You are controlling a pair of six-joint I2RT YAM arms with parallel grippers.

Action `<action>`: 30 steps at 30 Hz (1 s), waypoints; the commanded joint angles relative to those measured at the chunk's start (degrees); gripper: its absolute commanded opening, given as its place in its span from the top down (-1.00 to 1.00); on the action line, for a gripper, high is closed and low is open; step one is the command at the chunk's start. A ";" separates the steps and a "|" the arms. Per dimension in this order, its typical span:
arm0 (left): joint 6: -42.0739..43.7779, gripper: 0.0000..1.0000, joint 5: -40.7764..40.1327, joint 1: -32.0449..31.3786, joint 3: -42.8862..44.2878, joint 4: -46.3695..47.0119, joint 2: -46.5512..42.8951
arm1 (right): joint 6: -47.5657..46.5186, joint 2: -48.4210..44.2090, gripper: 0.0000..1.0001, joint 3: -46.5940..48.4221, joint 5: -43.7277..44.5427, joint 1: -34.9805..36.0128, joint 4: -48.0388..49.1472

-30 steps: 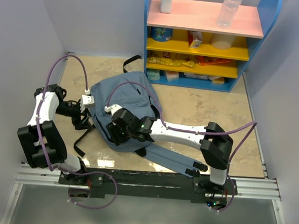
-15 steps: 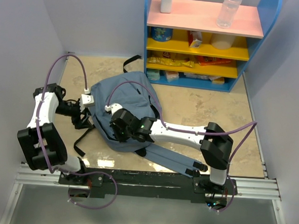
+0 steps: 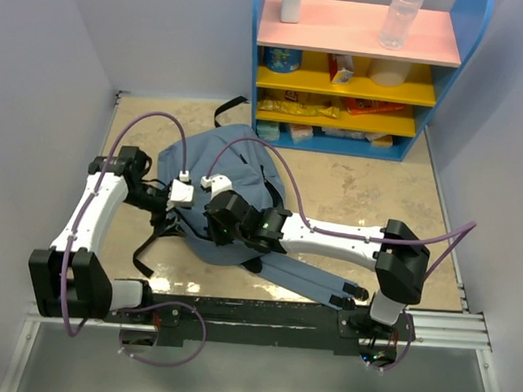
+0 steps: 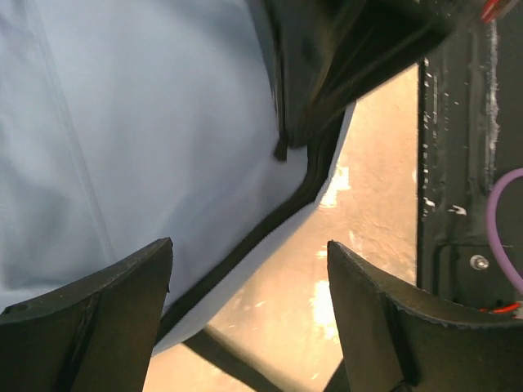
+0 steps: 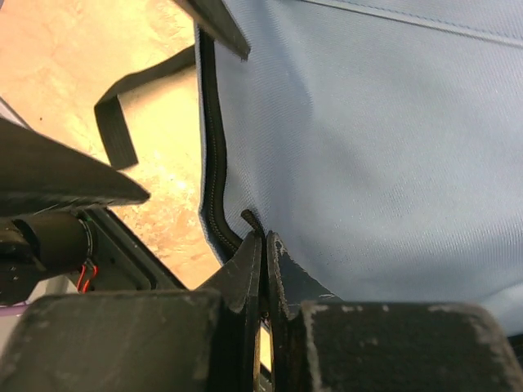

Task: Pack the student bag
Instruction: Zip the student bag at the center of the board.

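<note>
Nothing looks packed yet, going by what shows. Student bag lies flat on the bench, left of centre, its padded shoulder straps trailing toward the near edge and a thin black webbing strap poking out at the far side. Both arms meet at the bag's near-left rim. Right claw has its fingers pressed flat together; in the right wrist view a small dark zip tab runs into the tips, pinched there as far as I can tell, with the dark zip line running up the bag's edge just beside it. Left claw stands wide with nothing between the fingers; beyond it only grey-blue cloth, the dark edge seam and bare bench. Along the stretch of zip that shows, the bag looks closed; the inside cannot be seen. Shelf unit at the far right carries bottles, a tub and packets, well apart from the bag. Judgement: early stage, the opening of the bag only being started. Left to do: draw the zip open, spread the mouth, fetch things in, close up.
</note>
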 commanded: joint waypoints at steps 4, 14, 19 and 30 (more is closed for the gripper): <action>1.70 -0.63 2.81 -0.15 -4.50 2.20 2.50 | 4.56 -3.61 1.00 -2.17 2.93 -0.17 4.41; -4.63 -0.10 1.23 -7.09 -8.18 13.87 6.10 | 6.23 -5.02 1.00 -4.02 3.98 -0.17 6.17; -4.99 0.21 1.31 -7.71 -7.32 12.49 8.56 | 7.38 -5.90 1.00 -6.21 4.51 -0.17 7.49; -4.90 0.27 0.87 -7.80 -6.08 10.12 7.51 | 8.43 -6.77 0.85 -7.53 6.18 -0.17 8.54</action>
